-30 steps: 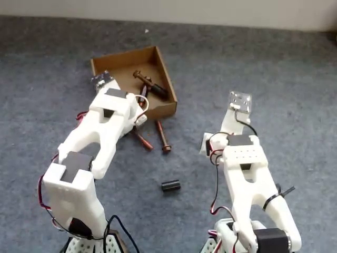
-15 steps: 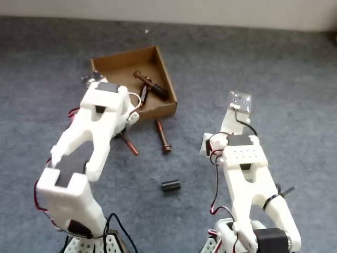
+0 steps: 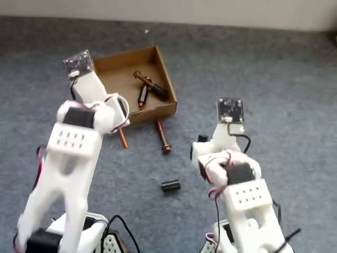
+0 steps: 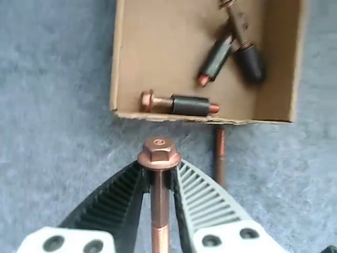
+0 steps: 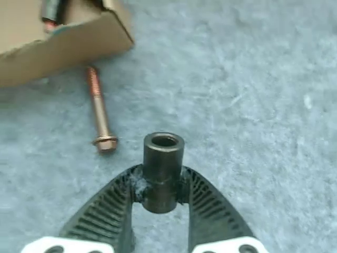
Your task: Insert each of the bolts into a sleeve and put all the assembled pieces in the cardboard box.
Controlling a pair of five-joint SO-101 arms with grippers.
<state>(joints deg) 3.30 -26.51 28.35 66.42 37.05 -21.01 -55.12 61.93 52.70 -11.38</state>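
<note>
My left gripper (image 4: 159, 176) is shut on a copper bolt (image 4: 159, 154), held head-up above the carpet just in front of the cardboard box (image 4: 117, 63). In the high view that bolt (image 3: 122, 138) hangs below the left gripper (image 3: 118, 125). My right gripper (image 5: 160, 184) is shut on a black sleeve (image 5: 162, 167), its bore facing up. In the high view the sleeve (image 3: 202, 138) shows dark at the right gripper (image 3: 201, 145). The box (image 3: 168, 79) holds three assembled pieces (image 4: 179, 104). One loose bolt (image 3: 162, 136) lies beside the box; a loose sleeve (image 3: 170, 185) lies nearer the arm bases.
Grey carpet (image 3: 274, 79) covers the whole floor, with open room to the right of the box. The loose bolt (image 5: 98, 110) lies between the box corner (image 5: 79, 37) and my right gripper. Both arm bases stand at the near edge.
The left arm has lifted away from the carpet beside the box, carrying the bolt upward. The right arm has risen and swung left toward the middle.
</note>
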